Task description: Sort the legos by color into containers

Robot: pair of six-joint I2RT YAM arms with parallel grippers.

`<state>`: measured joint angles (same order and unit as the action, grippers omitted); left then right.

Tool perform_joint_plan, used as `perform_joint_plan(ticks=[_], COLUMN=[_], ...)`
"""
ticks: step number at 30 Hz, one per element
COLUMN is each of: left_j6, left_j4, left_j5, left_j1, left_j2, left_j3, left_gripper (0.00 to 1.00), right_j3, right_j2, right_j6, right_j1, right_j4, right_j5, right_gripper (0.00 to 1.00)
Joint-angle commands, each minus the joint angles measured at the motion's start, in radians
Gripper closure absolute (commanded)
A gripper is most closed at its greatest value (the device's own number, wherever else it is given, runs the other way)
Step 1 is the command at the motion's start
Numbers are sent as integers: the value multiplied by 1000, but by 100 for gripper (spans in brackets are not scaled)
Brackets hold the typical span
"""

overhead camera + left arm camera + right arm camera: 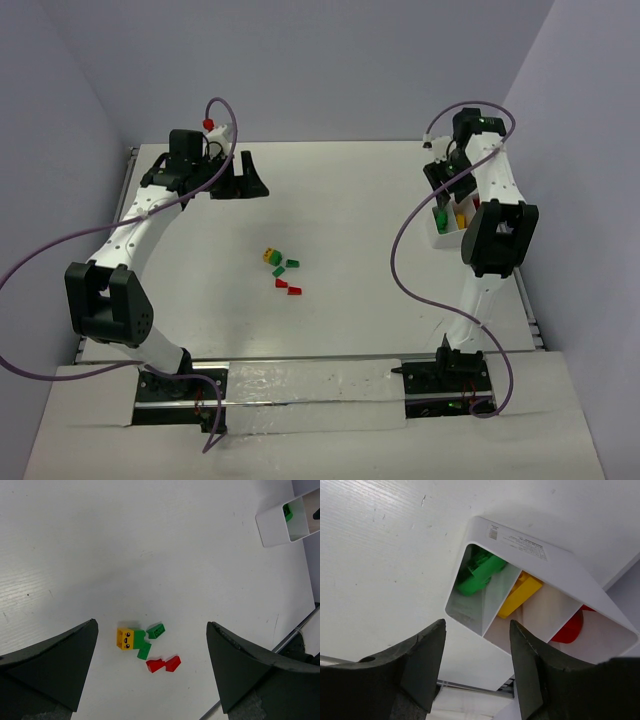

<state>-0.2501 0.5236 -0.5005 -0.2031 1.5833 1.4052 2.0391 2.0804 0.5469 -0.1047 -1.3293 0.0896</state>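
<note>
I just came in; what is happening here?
The right gripper hangs open over the white tray, which holds sorted legos: green, yellow and red, each in its own compartment. The left gripper is open and holds nothing. A few loose legos lie in the middle of the table, not yet sorted.

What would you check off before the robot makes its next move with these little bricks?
1. Right gripper empty, jaws apart above the tray: ok.
2. Colours separate in the tray, green brick, yellow brick and red piece in one compartment each: ok.
3. Left gripper open and empty: ok.
4. Table free of unsorted bricks: not ok; a loose cluster lies there.
5. Loose yellow block separate from its green neighbour: not ok; they are joined.
</note>
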Motion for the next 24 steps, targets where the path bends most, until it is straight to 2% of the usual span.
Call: perform_joint_plan(ticks=[1, 7, 9, 12, 14, 17, 18, 20, 24], left_j6=[15, 82, 148, 215, 295, 482, 591, 715, 1077], left_j4=[0, 9, 9, 30, 62, 136, 168, 161, 95], left_j5=[7, 12, 31, 66, 93, 51, 38, -19, -122], left_j1=[-1, -1, -1, -4, -16, -52, -67, -67, -65], left_j2=[-2, -29, -40, -41, -26, -2, 6, -7, -87], left_j3=[37, -2, -26, -56, -83, -127, -148, -206, -333], left_gripper=[1, 1, 1, 7, 17, 22, 22, 24, 24], right_j3=[50, 100, 103, 86, 52, 8, -11, -29, -68], right_j2=[-4, -57, -99, -142, -192, -216, -218, -220, -225], right_j6=[-10, -23, -38, -51, -78, -101, -111, -121, -133], right_j1=[-1, 18, 31, 50, 68, 87, 97, 100, 100], right_j4=[-16, -33, -23, -5, 45, 79, 87, 98, 116], right_j5=[4, 83, 132, 195, 247, 319, 345, 385, 446], right_gripper=[38, 38, 38, 38, 36, 35, 35, 34, 32])
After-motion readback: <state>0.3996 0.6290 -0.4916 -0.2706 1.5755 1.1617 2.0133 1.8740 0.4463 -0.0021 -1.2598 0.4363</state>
